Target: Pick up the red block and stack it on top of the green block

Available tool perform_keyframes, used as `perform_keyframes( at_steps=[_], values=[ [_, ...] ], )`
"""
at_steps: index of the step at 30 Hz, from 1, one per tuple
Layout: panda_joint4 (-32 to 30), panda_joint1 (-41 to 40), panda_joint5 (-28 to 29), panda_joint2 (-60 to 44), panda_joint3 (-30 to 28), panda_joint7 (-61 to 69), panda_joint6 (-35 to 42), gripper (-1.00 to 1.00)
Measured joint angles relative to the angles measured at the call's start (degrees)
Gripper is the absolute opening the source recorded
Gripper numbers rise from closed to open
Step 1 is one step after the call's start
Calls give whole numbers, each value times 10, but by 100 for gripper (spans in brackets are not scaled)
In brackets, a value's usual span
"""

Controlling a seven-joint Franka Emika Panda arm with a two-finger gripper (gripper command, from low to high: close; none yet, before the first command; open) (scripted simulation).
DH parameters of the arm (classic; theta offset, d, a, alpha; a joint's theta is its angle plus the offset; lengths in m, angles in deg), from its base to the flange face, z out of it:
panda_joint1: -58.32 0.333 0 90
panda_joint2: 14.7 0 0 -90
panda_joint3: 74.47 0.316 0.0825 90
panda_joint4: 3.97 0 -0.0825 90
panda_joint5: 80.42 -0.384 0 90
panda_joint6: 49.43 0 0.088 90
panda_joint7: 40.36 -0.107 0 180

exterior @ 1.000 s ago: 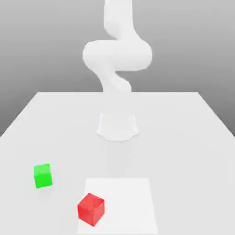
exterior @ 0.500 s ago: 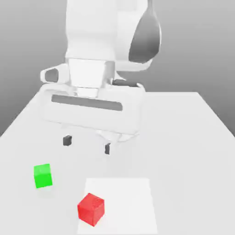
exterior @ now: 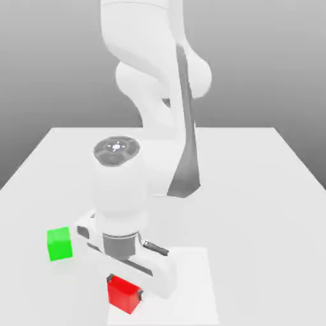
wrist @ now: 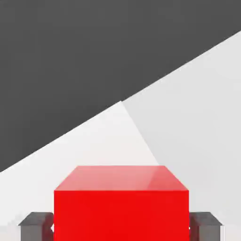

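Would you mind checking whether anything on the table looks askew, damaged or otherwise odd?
Nothing stands out. The red block sits flat between the pincer fingers, undamaged. The green block rests apart on the table, towards the exterior view's left.

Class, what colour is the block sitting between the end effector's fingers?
Red block; the hand view shows it best.

One red block and one green block make two blocks in all, both on a single white tabletop. One lighter square patch marks the tabletop. One white robot arm carries one end effector, and two dark fingers flank the red block in the hand view
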Motion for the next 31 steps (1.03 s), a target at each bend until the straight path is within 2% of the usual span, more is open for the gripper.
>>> perform_keyframes(
  at_steps=[3, 8, 10, 16, 20, 22, 27, 28, 31],
  values=[
    [0, -1, 0, -1, 0, 0, -1, -100],
    [-14, -6, -3, 89, 6, 2, 75, -100],
    [-29, -20, 6, 118, -13, -3, 89, -100],
    [-85, -125, 29, 193, -66, -16, 107, -100],
    [-123, -176, 23, 240, -95, -10, 116, -100],
    [-136, -186, 13, 244, -108, -2, 107, -100],
    [-136, -186, -34, 157, -104, 32, 21, -100],
    [-136, -188, -43, 139, -100, 38, 4, 100],
    [-136, -188, -43, 139, -100, 38, 4, 100]
  ],
)
